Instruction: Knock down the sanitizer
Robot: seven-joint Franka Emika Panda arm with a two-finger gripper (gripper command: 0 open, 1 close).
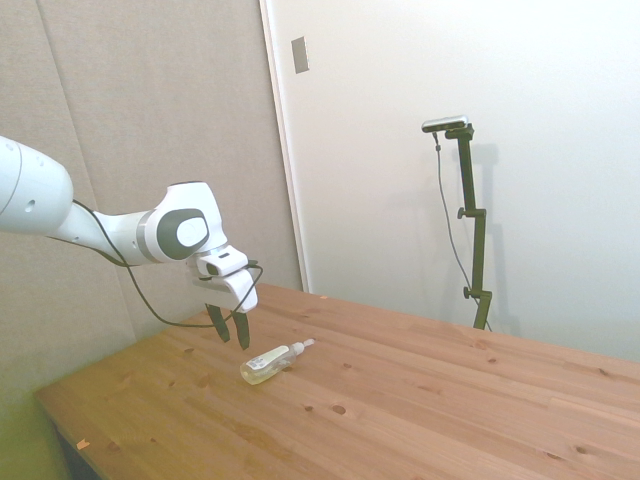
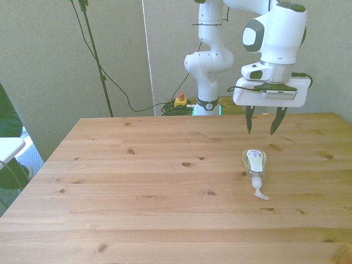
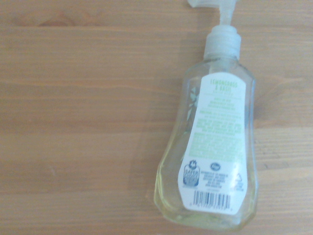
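The sanitizer [image 1: 272,363] [image 2: 254,164] [image 3: 210,147] lies flat on its side on the wooden table [image 1: 400,400] [image 2: 137,176], a clear bottle of pale yellowish liquid, label up, white pump nozzle pointing away from the arm. My gripper [image 1: 230,330] [image 2: 263,123] hangs open just above the table, a short way behind the bottle's base, touching nothing. In the wrist view the bottle lies in the right half of the frame over bare wood.
A grey padded wall and a white wall stand behind the table in the side view. Cables and a red button box [image 2: 180,100] lie on a wooden surface by the robot's base.
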